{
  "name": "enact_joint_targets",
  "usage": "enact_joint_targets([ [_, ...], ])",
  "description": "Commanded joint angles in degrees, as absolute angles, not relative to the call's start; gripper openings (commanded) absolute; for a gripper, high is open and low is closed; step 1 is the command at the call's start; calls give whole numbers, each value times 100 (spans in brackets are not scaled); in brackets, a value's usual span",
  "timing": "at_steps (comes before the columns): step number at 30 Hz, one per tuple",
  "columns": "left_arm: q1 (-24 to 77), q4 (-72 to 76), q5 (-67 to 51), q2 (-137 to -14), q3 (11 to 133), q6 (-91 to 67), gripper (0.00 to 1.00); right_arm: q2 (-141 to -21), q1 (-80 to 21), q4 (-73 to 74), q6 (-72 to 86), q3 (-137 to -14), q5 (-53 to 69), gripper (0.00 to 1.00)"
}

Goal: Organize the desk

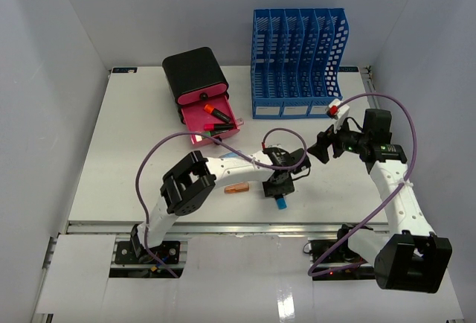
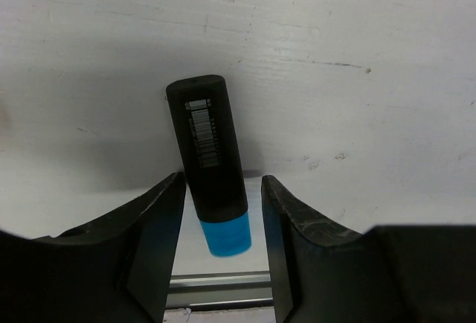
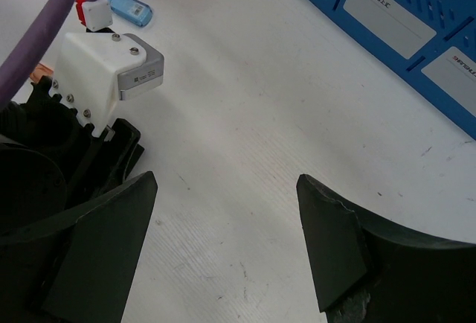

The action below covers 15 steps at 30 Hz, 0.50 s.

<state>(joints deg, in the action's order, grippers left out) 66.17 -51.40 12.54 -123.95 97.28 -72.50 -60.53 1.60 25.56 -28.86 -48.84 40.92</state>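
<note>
The desk (image 1: 134,159) lies flat under both arms, its long axis running side to side, with the metal rail (image 1: 223,226) along the edge facing the arm bases. The left gripper (image 2: 223,181) hangs low over it, released, one finger on each side of a black marker (image 2: 208,144) lying on the surface. The marker's long axis runs out ahead between the fingers, slightly tilted, with its blue cap back toward the wrist and the rail. The fingers (image 2: 167,211) are not closed on it. The right gripper (image 3: 227,181) is spread wide with only bare desk between its fingers. A blue file rack (image 3: 401,18) stands ahead to its right.
</note>
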Motion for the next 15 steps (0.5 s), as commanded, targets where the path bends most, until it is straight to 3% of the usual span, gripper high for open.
enact_joint_targets([
  [1,6636,-5351,1239,-12526,10054,-7257,52,-6027,227,2487,-2830,-4832,4268,83],
  [6,6636,-5475,1249,-12653,9982,-7216,39,-6047,282,2497,-2830,-4834,4298,83],
  [11,6634,-5414,1499,-12293,9495,-7244,16,-6041,300,2498,-2832,-4825,4318,83],
  [15,6617,-5432,2055,-11551,9199,-7286,11,-6064,316,2519,-2853,-4820,4366,83],
])
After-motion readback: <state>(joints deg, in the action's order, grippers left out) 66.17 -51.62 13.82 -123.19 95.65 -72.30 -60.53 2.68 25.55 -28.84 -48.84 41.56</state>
